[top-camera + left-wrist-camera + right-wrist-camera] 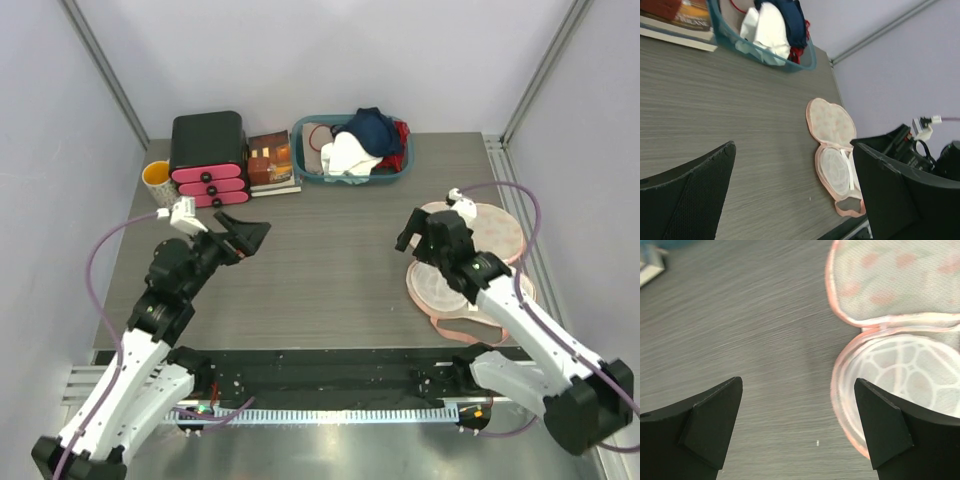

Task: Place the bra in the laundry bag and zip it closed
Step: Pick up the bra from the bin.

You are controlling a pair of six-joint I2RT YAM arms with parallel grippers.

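Note:
The dark navy bra lies on top of the clothes in the teal basket at the back; it also shows in the left wrist view. The pale pink laundry bag lies open flat at the table's right, floral lid away and white mesh half nearer; it shows in the left wrist view too. My right gripper is open and empty, hovering at the bag's left edge. My left gripper is open and empty over the left of the table.
A white cloth and a red garment share the basket with the bra. A black box with pink drawers, a yellow cup and stacked books stand at the back left.

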